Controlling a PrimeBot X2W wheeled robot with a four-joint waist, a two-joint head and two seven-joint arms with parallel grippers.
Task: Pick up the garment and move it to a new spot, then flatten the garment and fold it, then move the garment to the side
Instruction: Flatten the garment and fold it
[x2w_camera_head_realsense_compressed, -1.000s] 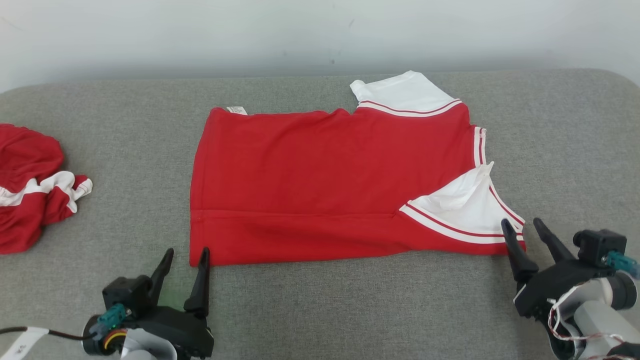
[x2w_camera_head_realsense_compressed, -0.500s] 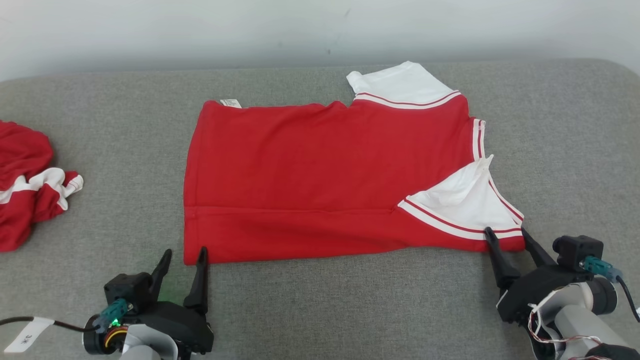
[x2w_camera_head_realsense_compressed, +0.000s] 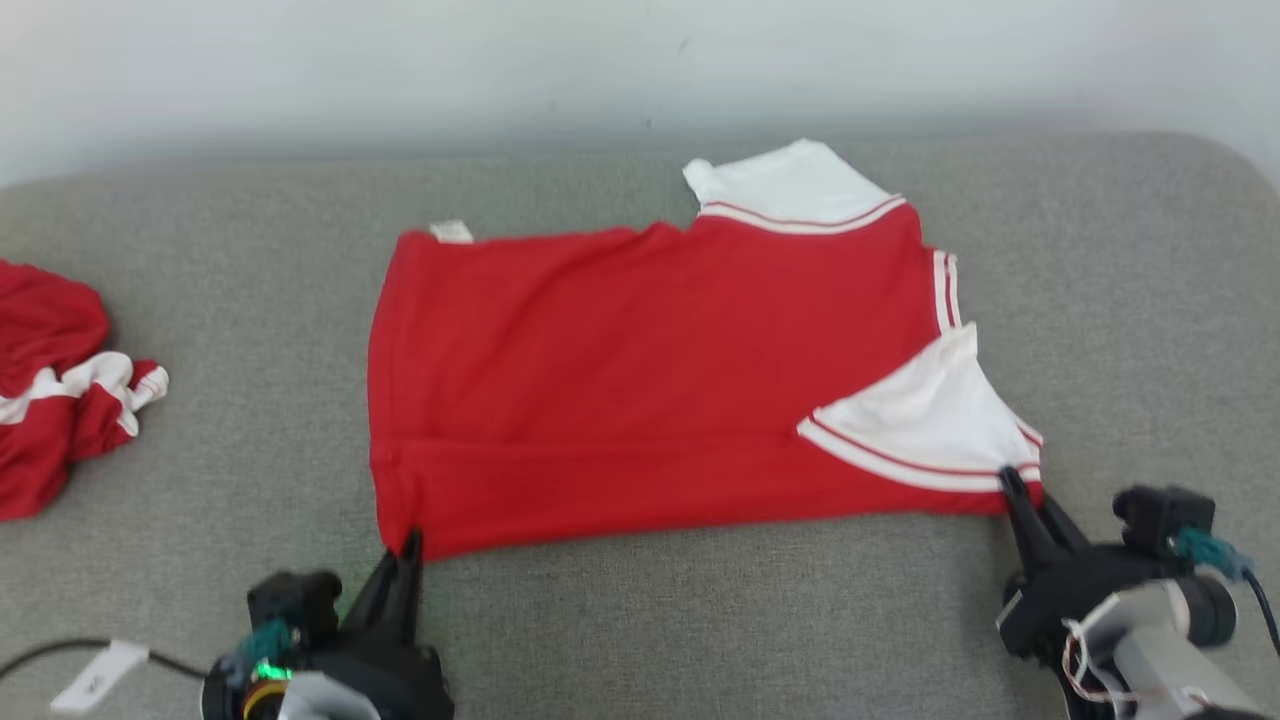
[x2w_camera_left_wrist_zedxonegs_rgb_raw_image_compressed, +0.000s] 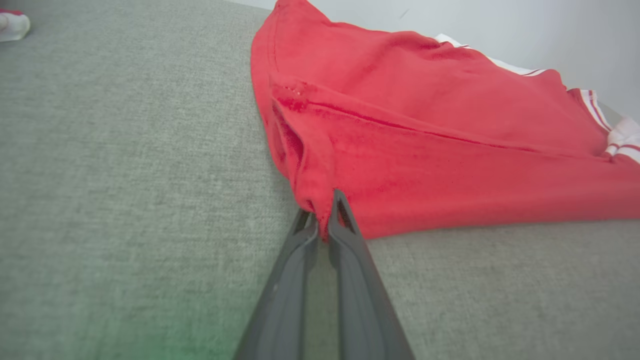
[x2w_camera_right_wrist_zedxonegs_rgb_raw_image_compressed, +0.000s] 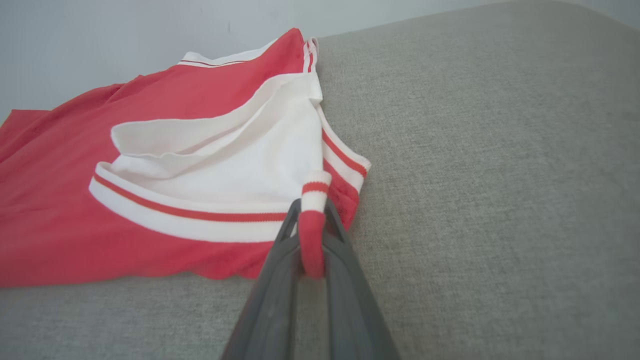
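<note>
Near edge first: my left gripper (x2w_camera_head_realsense_compressed: 405, 548) is pressed together on the near-left corner of the red shirt (x2w_camera_head_realsense_compressed: 640, 380). The left wrist view confirms it, with red hem fabric bunched between the two fingertips and the corner puckered up slightly.

Near-right: my right gripper (x2w_camera_head_realsense_compressed: 1010, 482) is also pinched closed, on the shirt's near-right corner. In the right wrist view a strip of red-and-white striped trim (x2w_camera_right_wrist_zedxonegs_rgb_raw_image_compressed: 314, 200) stands up between the fingers.

Shirt lies spread on the grey fabric tabletop (x2w_camera_head_realsense_compressed: 700, 620), roughly centred, long side running left to right, mostly flat. A seam line runs parallel to the near edge, just behind it.

White sleeve (x2w_camera_head_realsense_compressed: 920, 420) with striped band is folded in over the red body at the near-right, just behind my right gripper. Its fabric is a bit rumpled.

Further back: second white sleeve (x2w_camera_head_realsense_compressed: 790, 185) sticks out at the far-right corner, and a small white label (x2w_camera_head_realsense_compressed: 450, 232) shows at the far-left corner.

Far left, well apart from the shirt: a crumpled red-and-white garment (x2w_camera_head_realsense_compressed: 50, 390) at the tabletop's edge.

Behind the tabletop: pale wall (x2w_camera_head_realsense_compressed: 640, 60).
</note>
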